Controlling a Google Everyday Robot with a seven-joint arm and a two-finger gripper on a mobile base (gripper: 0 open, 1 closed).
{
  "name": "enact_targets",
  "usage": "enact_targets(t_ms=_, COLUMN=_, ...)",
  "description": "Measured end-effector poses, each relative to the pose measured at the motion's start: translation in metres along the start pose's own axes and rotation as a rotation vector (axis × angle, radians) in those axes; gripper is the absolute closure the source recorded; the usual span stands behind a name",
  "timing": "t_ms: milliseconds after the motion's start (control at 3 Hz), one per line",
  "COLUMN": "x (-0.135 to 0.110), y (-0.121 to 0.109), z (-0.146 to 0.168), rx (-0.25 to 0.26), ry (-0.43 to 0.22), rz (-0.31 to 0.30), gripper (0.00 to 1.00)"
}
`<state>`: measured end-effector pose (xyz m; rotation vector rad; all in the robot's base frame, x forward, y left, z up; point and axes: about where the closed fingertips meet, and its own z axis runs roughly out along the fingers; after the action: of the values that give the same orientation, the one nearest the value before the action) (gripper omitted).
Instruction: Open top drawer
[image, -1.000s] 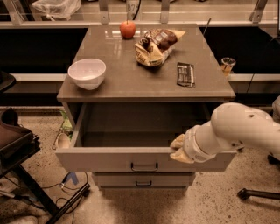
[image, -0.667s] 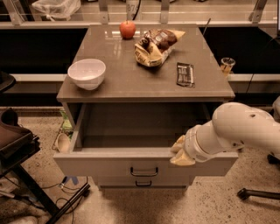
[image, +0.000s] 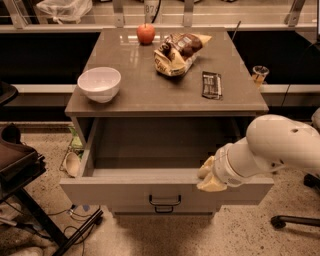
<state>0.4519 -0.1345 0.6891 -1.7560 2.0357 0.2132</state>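
The top drawer (image: 125, 192) of the grey-beige cabinet stands pulled far out, its plain grey box interior showing empty. Its small dark wire pull (image: 165, 201) sits at the centre of the front panel. My gripper (image: 209, 176) rests on the drawer's front top edge, right of the pull, its cream fingers hooked over the rim. My white arm comes in from the right. A lower drawer's handle (image: 164, 210) shows just beneath the open front.
On the cabinet top (image: 125, 97) lie a white bowl (image: 99, 84), a red apple (image: 146, 33), a snack bag (image: 177, 52) and a dark bar wrapper (image: 211, 84). A black stand (image: 22, 170) sits at left, a chair base (image: 292, 219) at right, cables on the floor.
The drawer has slid further out toward the camera, with my gripper moving along on its front edge.
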Motion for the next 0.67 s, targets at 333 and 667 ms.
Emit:
enact_targets(t_ms=333, x=0.0013, y=0.0067, z=-0.0093, rx=-0.033, ry=0.013, rz=-0.016, gripper=1.00)
enact_targets(t_ms=667, x=0.0015, y=0.0076, z=-0.0104, rx=-0.038, ry=0.014, rz=-0.018, gripper=0.82)
